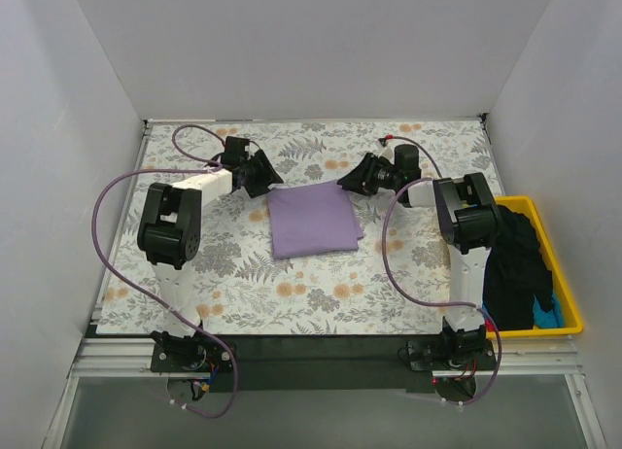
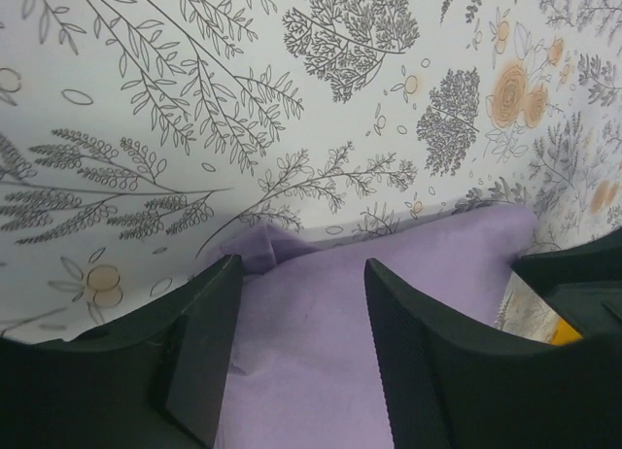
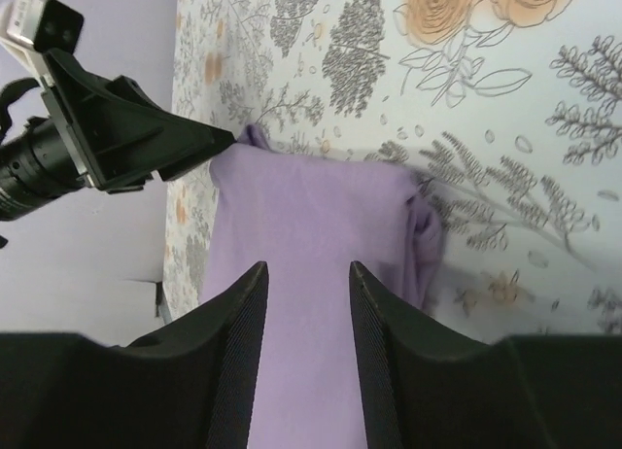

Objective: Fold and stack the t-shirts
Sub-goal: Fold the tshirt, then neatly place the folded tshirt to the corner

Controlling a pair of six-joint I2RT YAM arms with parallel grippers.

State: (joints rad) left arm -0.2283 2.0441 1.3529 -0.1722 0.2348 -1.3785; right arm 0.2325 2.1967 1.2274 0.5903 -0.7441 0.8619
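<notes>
Lavender t-shirt point(image 1: 313, 219), folded into a rectangle, lies flat on the floral counter point(image 1: 321, 293) between the two sets of jaws.
Left jaws stand released over its far left corner and right jaws stand released over its far right corner, cloth showing in each gap, nothing pinched. Well to the right of the right jaws, black t-shirts point(image 1: 515, 264) and a bright blue t-shirt point(image 1: 549, 316) are heaped in a yellow tray point(image 1: 571, 308).

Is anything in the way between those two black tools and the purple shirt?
Nothing visible is. The left tool and the right tool are both at the far corners of the purple shirt, with their jaws apart directly over its fabric.
</notes>
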